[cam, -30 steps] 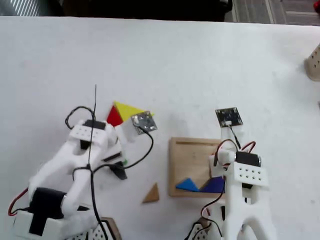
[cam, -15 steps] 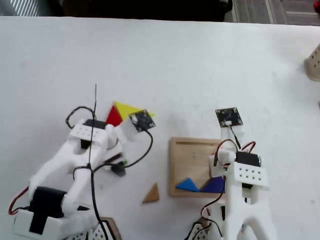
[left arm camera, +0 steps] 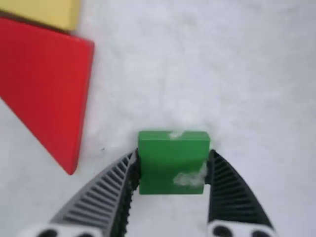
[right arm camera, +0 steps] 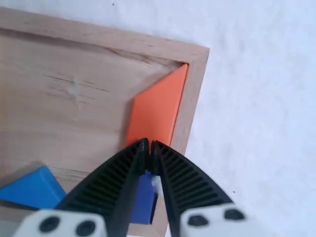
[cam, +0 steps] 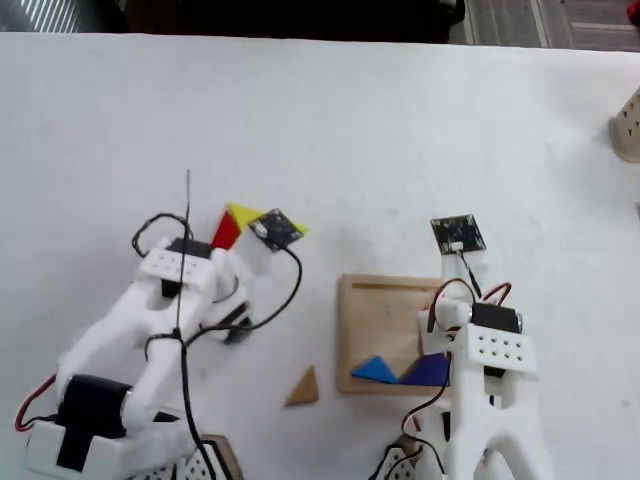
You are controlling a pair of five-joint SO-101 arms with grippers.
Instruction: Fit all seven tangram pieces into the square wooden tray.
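We find the left gripper [left arm camera: 172,156] clamped on the green square [left arm camera: 173,148], one ribbed finger against each of two opposite sides, with the piece flat on the desk [cam: 400,130]. Just beside it lies the red triangle [left arm camera: 42,84], apart from it, and past that the yellow piece [left arm camera: 44,12] touches the red one.

The tray [cam: 343,330] sits off toward the right arm's side. The tan triangle [cam: 303,388] lies on the desk near the straight line from the green square to the tray. The left arm alone is near the green square, so we judge that the carry falls to it, and the move is a lift followed by a sideways sweep to the tray. From above, the arm's own body covers the green square, so we can't say for sure how its edges stand to the tray's walls.

The right gripper [right arm camera: 149,145] hangs over the tray, pinched closed on nothing. Beneath it the orange piece [right arm camera: 155,111] lies along one wall into a corner. The light blue triangle [cam: 377,369] and the dark blue piece [cam: 432,370] sit along the near wall, and the middle of the tray floor is bare wood.
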